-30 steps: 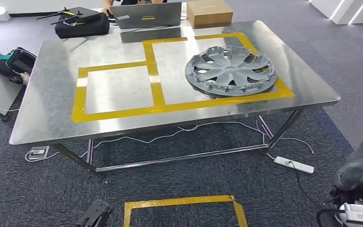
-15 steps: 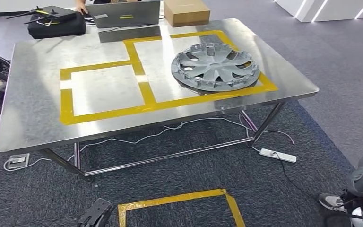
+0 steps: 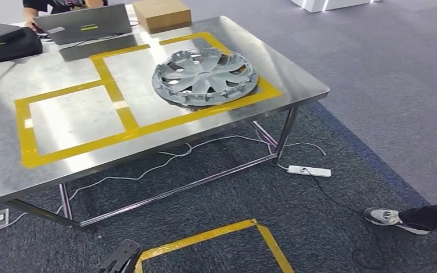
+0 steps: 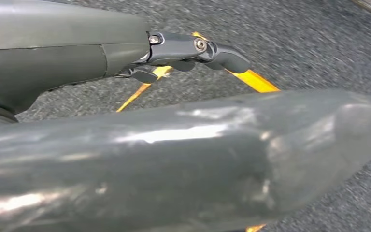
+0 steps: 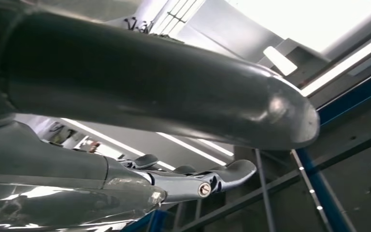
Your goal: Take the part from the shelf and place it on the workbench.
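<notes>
With a wheel cover (image 3: 205,75) already on the workbench (image 3: 296,79), both hands, left hand (image 4: 193,50) and right hand (image 5: 198,181), show fingers apart, holding nothing; approach the shelf squarely.

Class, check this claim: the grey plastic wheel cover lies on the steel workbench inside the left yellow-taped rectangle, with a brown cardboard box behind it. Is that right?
Not quite. The head view shows the grey plastic wheel cover in the right yellow-taped rectangle, not the left one. It does lie on the steel workbench, with the brown cardboard box behind it.
</notes>
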